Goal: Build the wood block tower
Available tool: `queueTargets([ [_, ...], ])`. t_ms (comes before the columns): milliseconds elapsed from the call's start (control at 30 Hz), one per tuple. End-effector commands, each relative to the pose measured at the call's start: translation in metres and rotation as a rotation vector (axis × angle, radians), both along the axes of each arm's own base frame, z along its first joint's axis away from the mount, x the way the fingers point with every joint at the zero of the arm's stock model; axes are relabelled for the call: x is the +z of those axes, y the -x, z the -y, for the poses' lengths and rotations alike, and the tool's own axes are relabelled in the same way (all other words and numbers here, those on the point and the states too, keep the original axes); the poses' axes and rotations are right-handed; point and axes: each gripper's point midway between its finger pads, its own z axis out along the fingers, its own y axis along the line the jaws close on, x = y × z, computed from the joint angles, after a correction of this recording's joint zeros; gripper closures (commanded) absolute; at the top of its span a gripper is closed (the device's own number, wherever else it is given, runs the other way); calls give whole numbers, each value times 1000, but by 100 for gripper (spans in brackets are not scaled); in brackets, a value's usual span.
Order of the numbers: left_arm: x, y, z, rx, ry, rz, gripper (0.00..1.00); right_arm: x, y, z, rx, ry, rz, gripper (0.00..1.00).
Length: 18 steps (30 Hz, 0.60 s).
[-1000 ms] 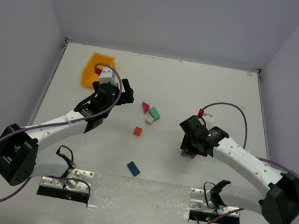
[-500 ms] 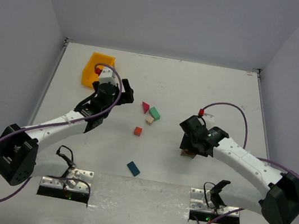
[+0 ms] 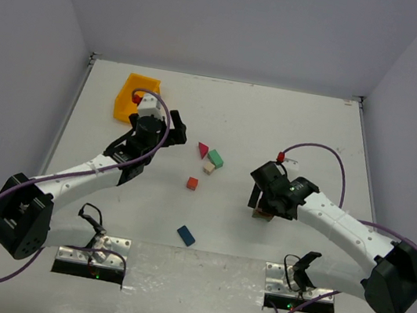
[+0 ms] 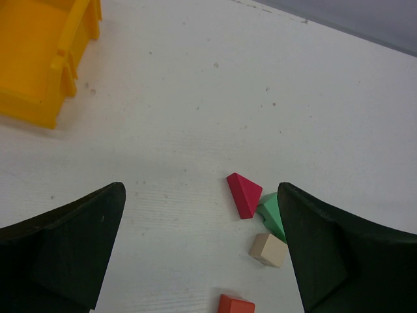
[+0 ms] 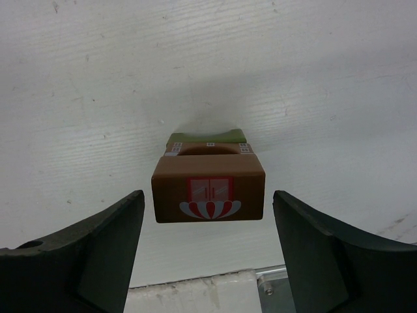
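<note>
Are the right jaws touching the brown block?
Apart. In the right wrist view the right gripper is open, and bare table shows on each side between its jaws and the brown block.

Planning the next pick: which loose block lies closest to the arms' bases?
The blue block, alone near the front; the red cube, cream cube, green block and magenta prism lie farther back.

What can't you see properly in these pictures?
Top view: the brown block is mostly hidden under the right gripper.
Right wrist view: the olive block is mostly hidden by the brown one.
Left wrist view: the green block is half behind a finger; the red cube and bin are cut off by edges.
</note>
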Motion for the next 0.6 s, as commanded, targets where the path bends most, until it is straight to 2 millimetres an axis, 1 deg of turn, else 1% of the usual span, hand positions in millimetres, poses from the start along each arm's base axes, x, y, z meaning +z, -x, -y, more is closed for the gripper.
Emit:
queueTargets([
  [0, 16, -8, 1, 4, 32, 55, 0, 9, -9, -1, -4, -6, 52, 15],
  [33, 16, -8, 1, 3, 32, 56, 0, 10, -10, -1, 3, -6, 57, 14],
  [100, 16, -8, 2, 0, 31, 55, 0, 15, -15, -5, 36, -9, 77, 3],
  [133, 16, -8, 2, -1, 31, 55, 0, 20, -20, -8, 64, -14, 96, 2],
  [300, 16, -8, 2, -4, 28, 54, 0, 44, -39, -28, 184, -50, 177, 1],
  [400, 16, -8, 3, -9, 30, 54, 0, 59, -52, -48, 300, -86, 226, 1],
  [467, 16, -7, 3, -10, 30, 53, 0, 73, -65, -64, 397, -98, 284, 1],
  [500, 16, -7, 3, -10, 30, 53, 0, 71, -67, -66, 408, -94, 282, 1],
  [533, 16, -7, 3, -10, 30, 53, 0, 78, -76, -77, 473, -97, 320, 1],
  [567, 17, -7, 3, -9, 30, 54, 0, 79, -84, -85, 515, -87, 336, 1],
])
